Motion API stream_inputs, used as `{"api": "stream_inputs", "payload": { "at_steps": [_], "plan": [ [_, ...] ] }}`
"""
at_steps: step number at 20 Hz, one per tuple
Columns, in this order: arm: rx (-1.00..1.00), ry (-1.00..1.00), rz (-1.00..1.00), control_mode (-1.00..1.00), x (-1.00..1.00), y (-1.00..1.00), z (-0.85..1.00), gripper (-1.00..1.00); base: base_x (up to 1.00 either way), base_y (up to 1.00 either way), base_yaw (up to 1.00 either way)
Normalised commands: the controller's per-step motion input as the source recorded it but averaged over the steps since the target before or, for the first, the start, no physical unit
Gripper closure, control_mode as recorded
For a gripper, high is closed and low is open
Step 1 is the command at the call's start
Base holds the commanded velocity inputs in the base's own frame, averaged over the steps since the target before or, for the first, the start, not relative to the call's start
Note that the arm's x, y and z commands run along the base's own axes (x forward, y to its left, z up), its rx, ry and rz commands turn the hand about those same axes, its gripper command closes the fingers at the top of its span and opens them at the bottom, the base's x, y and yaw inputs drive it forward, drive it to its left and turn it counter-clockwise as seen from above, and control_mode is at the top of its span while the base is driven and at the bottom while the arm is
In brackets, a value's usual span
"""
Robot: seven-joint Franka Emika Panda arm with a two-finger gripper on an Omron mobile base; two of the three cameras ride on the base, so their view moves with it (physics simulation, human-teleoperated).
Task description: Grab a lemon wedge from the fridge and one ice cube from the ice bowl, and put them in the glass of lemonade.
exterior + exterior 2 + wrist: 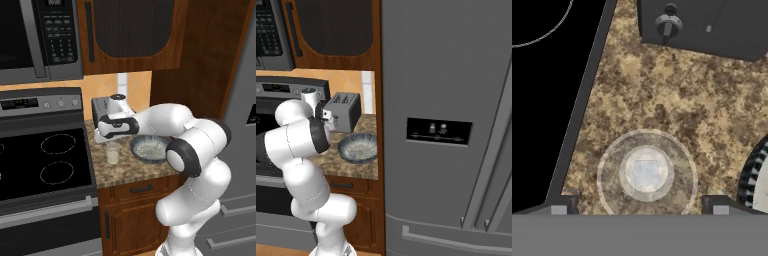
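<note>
My gripper (639, 210) hangs open straight above the glass of lemonade (646, 174), its two fingertips (559, 209) spread wide to either side of the rim. A pale square ice cube (645, 172) lies inside the glass. From the left base view the glass (113, 152) stands on the speckled counter just below my hand (117, 126). The ice bowl (149, 148) sits right of the glass, and its dark rim (752, 175) shows at the hand view's right edge. The fridge (446, 125) stands shut to the right. I cannot make out the lemon wedge.
A silver toaster (106, 107) stands at the back of the counter (677, 100), close behind the glass. The black stovetop (40, 160) borders the counter on the left, with a microwave (40, 40) above it. My arm's elbow (185, 155) hangs over the bowl's right side.
</note>
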Motion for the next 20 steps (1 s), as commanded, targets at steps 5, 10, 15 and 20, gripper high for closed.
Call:
{"api": "stream_inputs", "payload": {
  "at_steps": [5, 10, 15, 20],
  "plan": [
    [0.03, -0.12, 0.0, -1.0, -0.34, -0.15, 0.01, -1.0, 0.0, 0.0, 0.0],
    [0.04, -0.1, 0.0, -1.0, -0.27, -0.31, 0.01, -1.0, 0.0, 0.0, 0.0],
    [0.15, -0.01, 0.0, -1.0, -0.46, -0.79, 0.12, -1.0, 0.0, 0.0, 0.0],
    [0.01, 0.03, -0.07, -1.0, -0.5, -0.78, 0.89, -1.0, 0.0, 0.0, 0.0]
  ]
}}
